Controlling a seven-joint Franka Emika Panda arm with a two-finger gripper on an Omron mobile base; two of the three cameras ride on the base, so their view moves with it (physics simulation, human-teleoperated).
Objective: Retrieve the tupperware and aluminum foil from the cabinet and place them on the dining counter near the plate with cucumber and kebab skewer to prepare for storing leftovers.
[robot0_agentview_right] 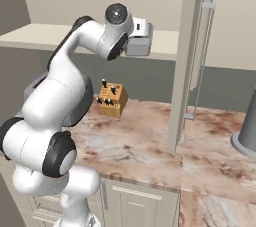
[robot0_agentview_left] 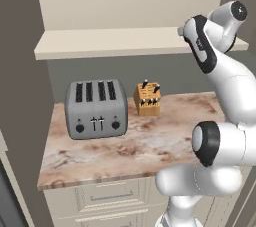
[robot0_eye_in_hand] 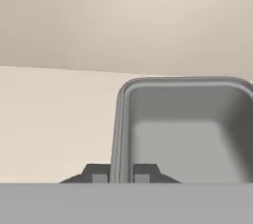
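The end effector (robot0_eye_in_hand: pixel 121 174) is closed on the near left wall of one tupperware (robot0_eye_in_hand: pixel 185 129), which is seated on the cabinet (robot0_agentview_left: pixel 125 43) shelf board. Its body extends ahead and rightward from the fingertips. One toaster (robot0_agentview_left: pixel 96 108) and one knife block (robot0_agentview_left: pixel 148 99) are counted on the counter (robot0_agentview_left: pixel 150 146) below.

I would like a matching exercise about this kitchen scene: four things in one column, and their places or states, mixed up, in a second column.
Things:
1. grey four-slot toaster
2. wooden knife block
3. grey rectangular tupperware container
4. two-finger gripper

Places or states:
A. shut on the near rim of the container
B. on the cream shelf board of the cabinet
C. on the marbled countertop, at the left
D. on the countertop, by the back wall, right of the toaster

Pairs: 1-C, 2-D, 3-B, 4-A
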